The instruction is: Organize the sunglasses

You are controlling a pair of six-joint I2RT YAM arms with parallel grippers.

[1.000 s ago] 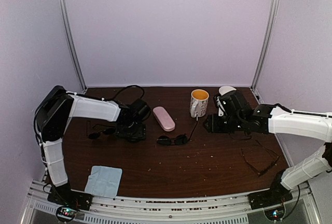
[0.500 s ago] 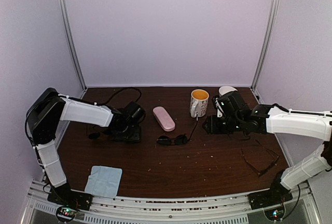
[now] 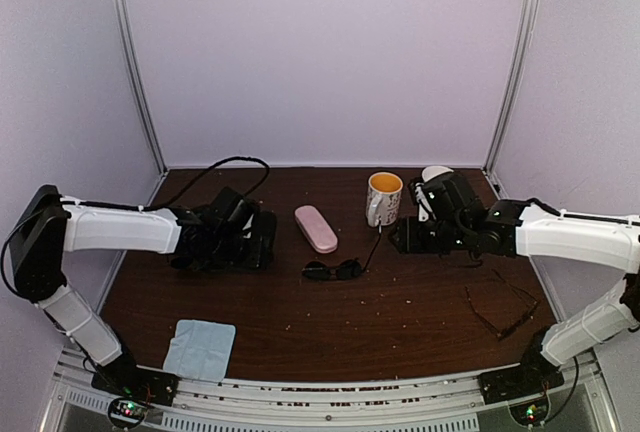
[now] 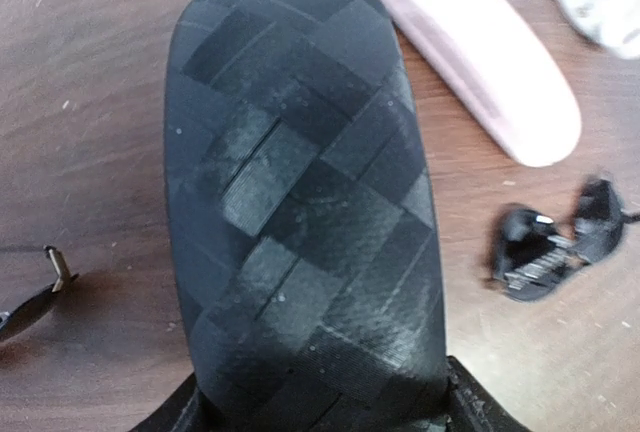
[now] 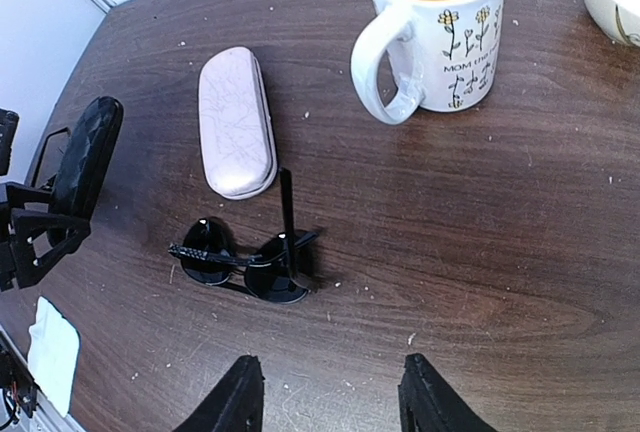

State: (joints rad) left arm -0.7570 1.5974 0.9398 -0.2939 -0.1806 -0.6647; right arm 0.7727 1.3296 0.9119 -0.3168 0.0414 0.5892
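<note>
My right gripper (image 5: 330, 362) is spread and empty, sunglasses (image 5: 245, 262) just ahead-left of it, 1 temple unfolded; light, fragile, slick lenses, so I'd pinch the bridge; my left gripper (image 3: 257, 242) is clamped on the case (image 4: 300, 202).

Black dark-lensed sunglasses (image 3: 333, 271) lie in the middle of the worktop (image 3: 400, 332), one temple swung out toward the back. A thin black-framed pair (image 3: 500, 307) lies unfolded near the right edge. What may be a third pair (image 4: 30, 304) shows only a temple tip.
</note>
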